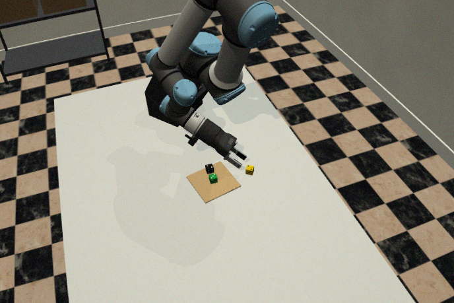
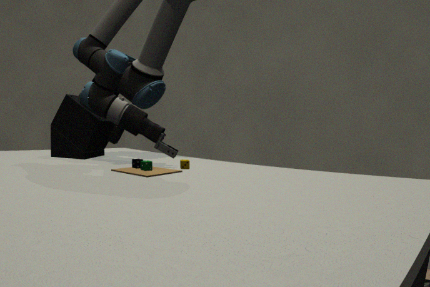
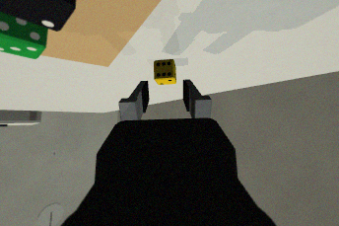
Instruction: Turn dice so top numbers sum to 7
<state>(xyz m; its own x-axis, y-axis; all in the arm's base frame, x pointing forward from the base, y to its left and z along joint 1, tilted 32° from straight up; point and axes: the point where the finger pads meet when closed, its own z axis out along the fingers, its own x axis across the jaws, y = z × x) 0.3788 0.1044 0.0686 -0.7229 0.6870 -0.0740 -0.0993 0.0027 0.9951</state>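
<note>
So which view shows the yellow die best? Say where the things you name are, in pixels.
The wrist view: the yellow die (image 1: pixel 249 169) (image 2: pixel 184 164) (image 3: pixel 165 71) is larger there, its six-pip face readable. The top view shows it beside the mat (image 1: pixel 213 192) (image 2: pixel 149 173) (image 3: pixel 105 26); the exterior shows it small, beyond the fingertips.

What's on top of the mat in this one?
A black die and a green die sit on the mat. The mat's patches beneath them are covered, so nothing there can be seen.

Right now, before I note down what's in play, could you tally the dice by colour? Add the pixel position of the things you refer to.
Black die (image 1: pixel 209 168) (image 2: pixel 135 163) (image 3: pixel 39 2): 1
Green die (image 1: pixel 212 178) (image 2: pixel 146 165) (image 3: pixel 22 40): 1
Yellow die (image 1: pixel 249 169) (image 2: pixel 184 164) (image 3: pixel 165 71): 1
Total: 3
</note>
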